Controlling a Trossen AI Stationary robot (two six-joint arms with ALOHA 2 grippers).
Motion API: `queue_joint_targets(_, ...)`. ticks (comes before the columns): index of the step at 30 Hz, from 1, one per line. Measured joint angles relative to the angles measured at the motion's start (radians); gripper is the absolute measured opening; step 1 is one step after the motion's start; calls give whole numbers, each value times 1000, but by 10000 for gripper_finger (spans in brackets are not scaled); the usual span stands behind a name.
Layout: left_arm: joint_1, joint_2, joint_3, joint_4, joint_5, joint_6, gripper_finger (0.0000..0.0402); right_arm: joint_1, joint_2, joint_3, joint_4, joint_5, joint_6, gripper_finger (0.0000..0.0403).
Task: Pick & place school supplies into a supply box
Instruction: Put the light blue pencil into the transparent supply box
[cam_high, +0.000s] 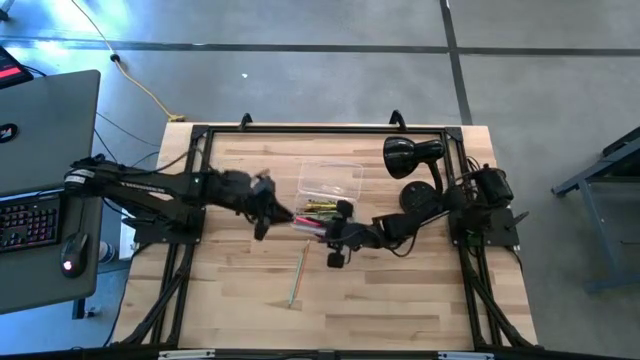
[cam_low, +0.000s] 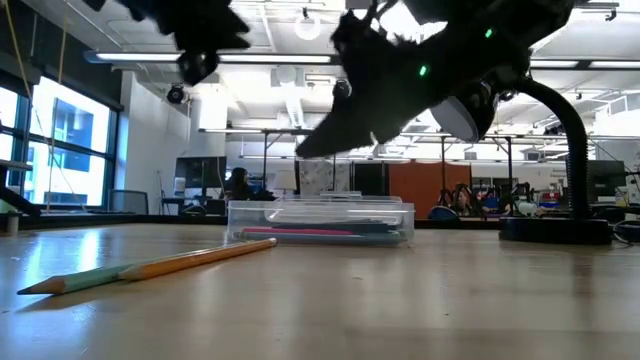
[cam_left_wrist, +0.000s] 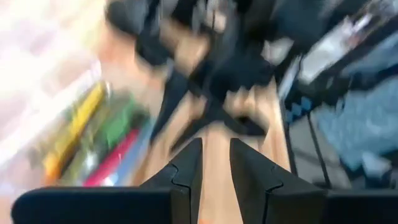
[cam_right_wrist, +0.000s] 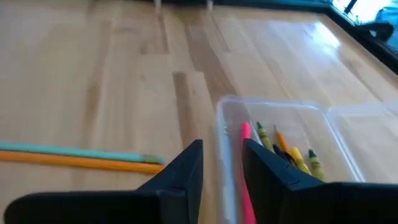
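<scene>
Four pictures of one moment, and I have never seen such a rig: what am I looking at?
Two dark robot arms work at a wooden table. One camera looks straight down, one sits at tabletop height, and one rides on each wrist. The left gripper and right gripper flank a clear supply box that already holds pencils and pens. Both grippers' fingers stand slightly apart and hold nothing. A yellow pencil and a green pencil lie side by side on the table. A black desk lamp stands behind.

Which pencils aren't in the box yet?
The yellow pencil and the green pencil, lying side by side on the bare table. The other supplies already lie inside the clear supply box.
</scene>
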Motion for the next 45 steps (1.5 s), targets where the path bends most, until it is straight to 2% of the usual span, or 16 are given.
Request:
queue_joint_targets(4,-108,54,-21,-13,-7,-73,113,47,-35,0,6,39,-3,86)
queue_joint_targets(8,-247,127,-30,-15,-95,-201,113,91,-73,0,-8,35,-2,85)
queue_joint_targets(11,-364,191,-32,-15,-262,-361,113,127,-87,0,-23,36,-2,85)
queue_joint_targets(17,-580,388,-32,43,-715,-766,113,181,-90,-1,-38,41,-10,85)
queue_joint_targets(20,-629,513,-32,129,-819,-869,113,194,-90,-12,-40,42,-8,85)
queue_joint_targets(24,-634,670,-1,217,-814,-908,113,201,-90,-12,-47,41,23,84)
queue_joint_targets(28,-623,778,76,178,-834,-909,113,202,-90,-12,-46,41,24,85)
queue_joint_targets(35,-576,842,164,29,-823,-909,113,202,-91,-12,-29,45,21,84)
queue_joint_targets(39,-553,845,169,18,-779,-907,113,201,-90,-12,-22,45,24,85)
queue_joint_targets(45,-549,843,173,-117,-765,-882,113,201,-91,-12,-19,41,43,85)
